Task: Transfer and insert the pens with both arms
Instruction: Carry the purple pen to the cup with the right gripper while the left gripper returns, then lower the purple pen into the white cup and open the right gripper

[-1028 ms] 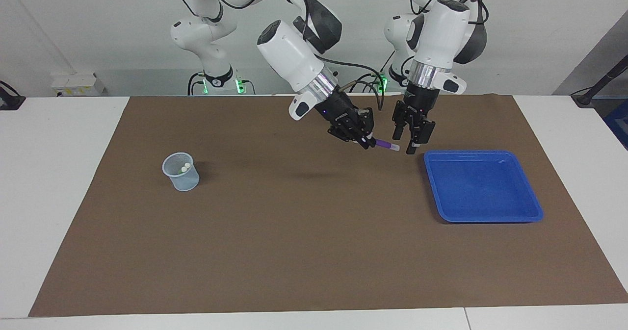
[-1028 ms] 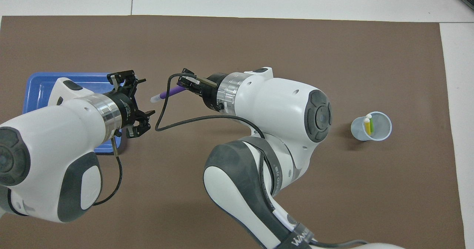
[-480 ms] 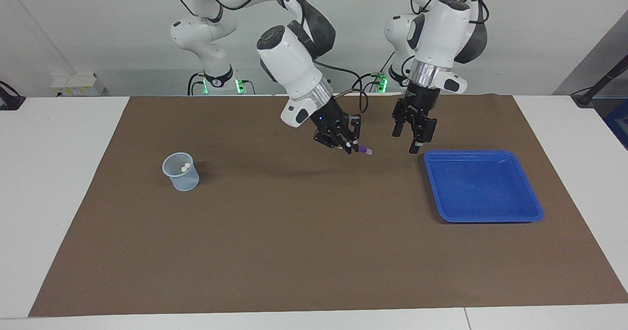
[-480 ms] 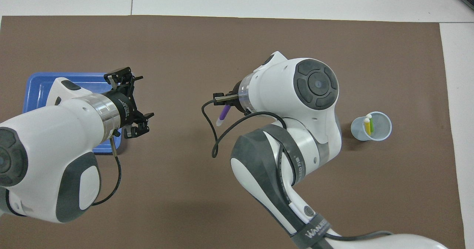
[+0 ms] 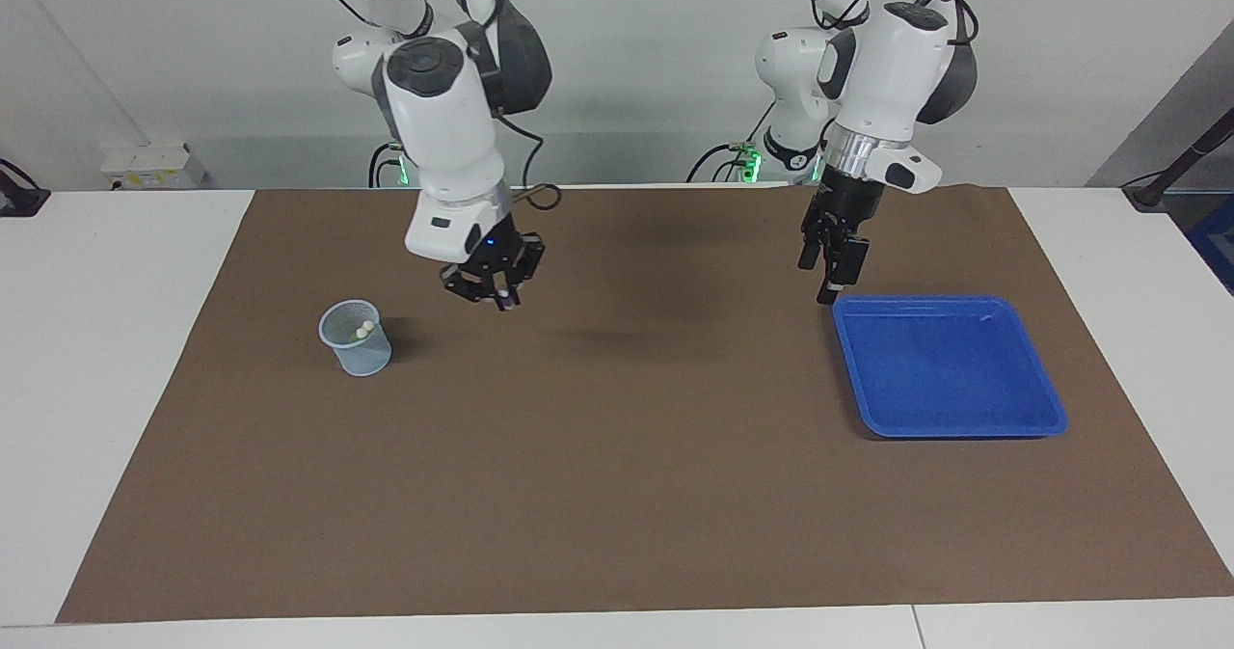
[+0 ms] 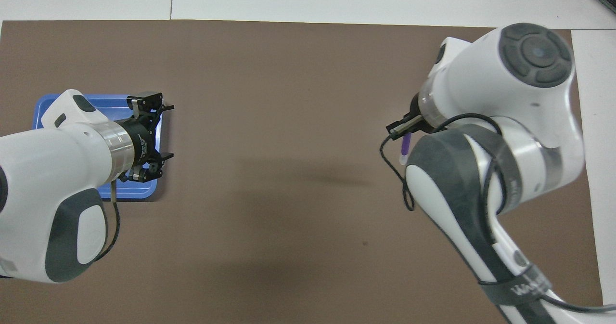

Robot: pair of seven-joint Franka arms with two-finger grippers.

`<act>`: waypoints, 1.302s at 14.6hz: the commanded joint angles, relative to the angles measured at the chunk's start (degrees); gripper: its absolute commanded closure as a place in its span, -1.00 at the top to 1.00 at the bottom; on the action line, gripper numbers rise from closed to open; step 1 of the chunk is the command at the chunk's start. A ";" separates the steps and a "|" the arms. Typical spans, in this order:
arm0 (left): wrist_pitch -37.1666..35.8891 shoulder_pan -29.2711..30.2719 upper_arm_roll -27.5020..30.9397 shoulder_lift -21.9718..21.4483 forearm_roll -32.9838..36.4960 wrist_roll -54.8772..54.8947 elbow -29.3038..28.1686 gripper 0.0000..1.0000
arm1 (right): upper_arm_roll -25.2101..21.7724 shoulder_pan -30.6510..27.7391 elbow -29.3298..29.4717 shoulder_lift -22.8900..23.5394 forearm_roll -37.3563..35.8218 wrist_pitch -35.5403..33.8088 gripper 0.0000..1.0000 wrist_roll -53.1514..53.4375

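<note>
From above, the right arm (image 6: 505,136) hides the cup (image 5: 355,338) completely. The purple pen (image 6: 405,146) shows only partly, its upper end lost under the wrist at twelve o'clock.

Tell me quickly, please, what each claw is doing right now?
Left claw: open, holding nothing, over the blue tray's corner.
Right claw: closed on the purple pen, beside the cup.

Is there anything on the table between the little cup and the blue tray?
No. In the facing view, only bare brown mat lies between the plastic cup and the blue tray. The right gripper with the purple pen hangs above that stretch, near the cup.
</note>
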 commanded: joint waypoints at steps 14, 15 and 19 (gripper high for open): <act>-28.74 13.87 0.60 1.43 -0.68 71.06 12.47 1.00 | 0.91 -14.43 -20.94 -8.80 -8.07 16.29 -1.00 -23.60; -29.44 15.01 0.61 1.78 -0.59 72.91 13.44 1.00 | 0.91 -14.43 -21.64 -8.89 -8.07 17.60 -1.00 -23.43; -29.98 16.34 0.61 2.40 2.57 78.54 14.94 1.00 | 0.91 -15.13 -23.40 -9.50 -8.07 19.11 -0.44 -23.95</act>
